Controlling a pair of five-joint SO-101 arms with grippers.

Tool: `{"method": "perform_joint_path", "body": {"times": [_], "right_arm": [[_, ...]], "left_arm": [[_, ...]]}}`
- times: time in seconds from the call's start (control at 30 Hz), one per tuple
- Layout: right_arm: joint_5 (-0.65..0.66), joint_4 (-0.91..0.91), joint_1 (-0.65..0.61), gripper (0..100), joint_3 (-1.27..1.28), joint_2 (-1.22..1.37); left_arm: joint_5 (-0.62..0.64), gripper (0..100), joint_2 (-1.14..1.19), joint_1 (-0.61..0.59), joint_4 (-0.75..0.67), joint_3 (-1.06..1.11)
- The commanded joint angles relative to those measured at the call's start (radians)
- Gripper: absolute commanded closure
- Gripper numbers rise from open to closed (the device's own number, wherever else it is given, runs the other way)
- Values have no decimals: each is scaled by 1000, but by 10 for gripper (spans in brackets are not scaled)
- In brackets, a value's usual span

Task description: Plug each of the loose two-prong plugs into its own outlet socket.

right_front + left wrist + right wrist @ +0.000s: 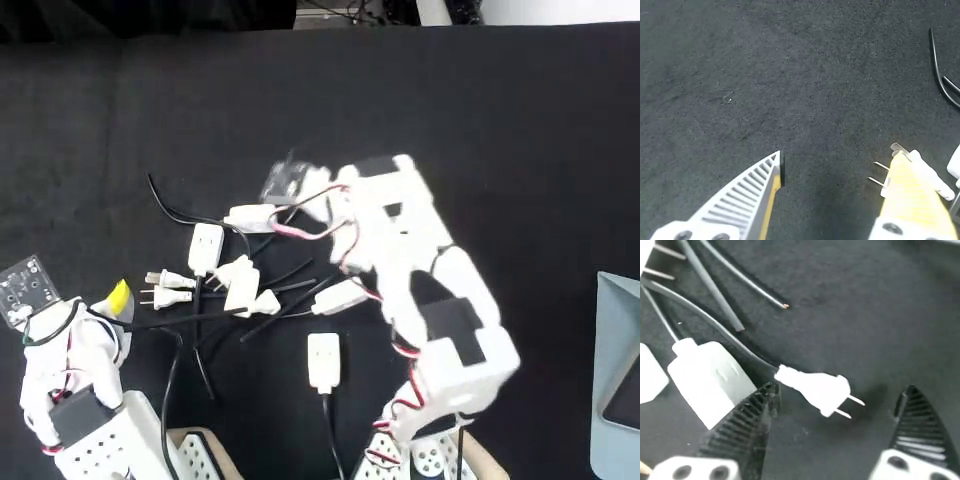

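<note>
The right hand (840,390) is spread wide and holds nothing. A white plug (815,388) lies flat on the black surface (880,300) between its fingers, with its prongs toward the lower right of the frame and its cord (715,332) running off to the upper left. Just beside it, at the left, sits a socket block (710,385) on a cord of its own.

The left hand (837,160) is also wide open and empty. A second plug (925,172) lies at the lower right of its frame, just beside the yellow-faced finger and partly behind it.

These plugs look light, hard and smooth, so I expect one to twist or slip if pinched off-centre, and its stiff cord will tug at it. The thin prongs could bend. The best hold is probably across the flat sides of the body behind the prongs, never on the prongs or cord. A socket seems just as light and would likely slide when pushed, so it needs bracing.

Counted in the high view:
- A pair of plugs (165,288) with bare prongs lies left of centre.
- Two clear sockets show, an upper socket (206,248) and a lower socket (323,360).
- About five more white pieces (243,285) sit in the tangle at the middle, and I cannot sort them into plugs and sockets
</note>
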Motion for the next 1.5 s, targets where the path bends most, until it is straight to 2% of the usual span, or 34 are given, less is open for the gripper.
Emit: {"method": "perform_joint_path", "body": {"times": [0.0, 0.17, 0.23, 0.47, 0.7, 0.93, 1.13, 1.33, 1.47], "right_arm": [[48, -6, -15, 635, -12, 45], [72, -6, -14, 636, -12, 119], [72, -6, -14, 667, -22, 127], [71, -6, 6, 980, -67, 133], [57, 84, 110, 986, -101, 130], [-143, 107, 276, 986, -194, 127], [-371, 104, 368, 986, -232, 127], [-588, 106, 391, 986, -292, 127], [-715, 100, 361, 984, -315, 134]], "left_arm": [[-11, 664, -8, 10, -3, -21], [-11, 664, -8, 10, -3, -21], [-11, 664, -8, 10, -3, -21], [-11, 664, -8, 10, -3, -19], [-11, 664, -8, 10, -3, -19], [-11, 664, -8, 10, -3, -19], [-11, 664, -8, 16, -5, -12], [-11, 664, -8, 16, -5, -12], [-11, 664, -8, 13, -5, -12]]}}
